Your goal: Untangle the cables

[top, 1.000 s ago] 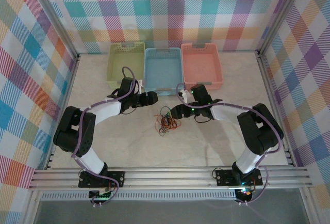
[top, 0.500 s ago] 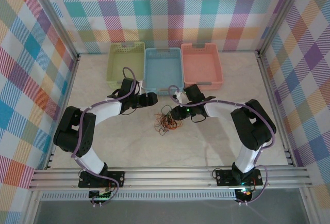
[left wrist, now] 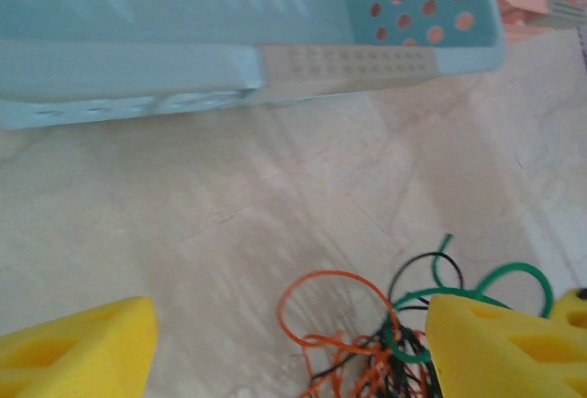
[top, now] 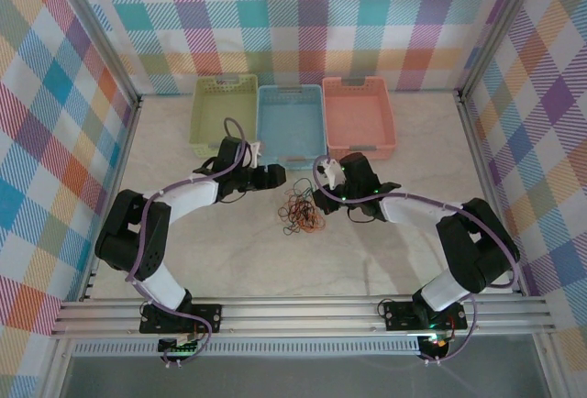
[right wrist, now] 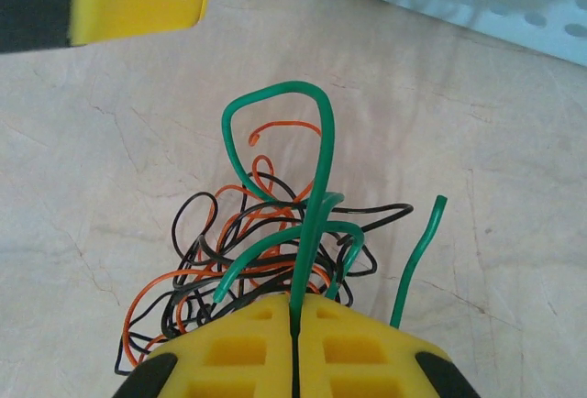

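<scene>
blue basket just behind the cables

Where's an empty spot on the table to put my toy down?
Bare table lies between the two arms, nearer than the cables, and right of the pink basket. It's crowded by the blue basket, where the left hand and right hand meet the cables.
</scene>
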Tool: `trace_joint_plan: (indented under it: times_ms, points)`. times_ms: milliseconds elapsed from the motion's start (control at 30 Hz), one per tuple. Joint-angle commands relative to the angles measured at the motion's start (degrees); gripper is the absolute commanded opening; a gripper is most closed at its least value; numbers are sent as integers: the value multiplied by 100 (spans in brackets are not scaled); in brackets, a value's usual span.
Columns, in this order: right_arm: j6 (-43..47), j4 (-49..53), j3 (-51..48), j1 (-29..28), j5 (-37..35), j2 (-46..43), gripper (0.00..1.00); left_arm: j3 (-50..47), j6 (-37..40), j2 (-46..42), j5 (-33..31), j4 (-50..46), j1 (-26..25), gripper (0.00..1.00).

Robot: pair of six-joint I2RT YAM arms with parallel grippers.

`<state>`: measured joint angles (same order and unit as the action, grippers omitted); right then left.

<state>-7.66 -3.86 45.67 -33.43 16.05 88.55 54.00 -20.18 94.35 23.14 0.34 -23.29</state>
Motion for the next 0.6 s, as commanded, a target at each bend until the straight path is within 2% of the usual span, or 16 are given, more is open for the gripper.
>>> trace_joint_plan:
  times_ms: [0,300,567]
  points:
    - [13,-188,44,-23,25,30,8,291,233,6,317,-102,-79,78]
    - [26,-220,26,-22,117,15,9,278,316,268,1004,364,-178,76]
    - [2,-256,-7,-14,76,-22,9,578,806,416,725,-127,-545,67]
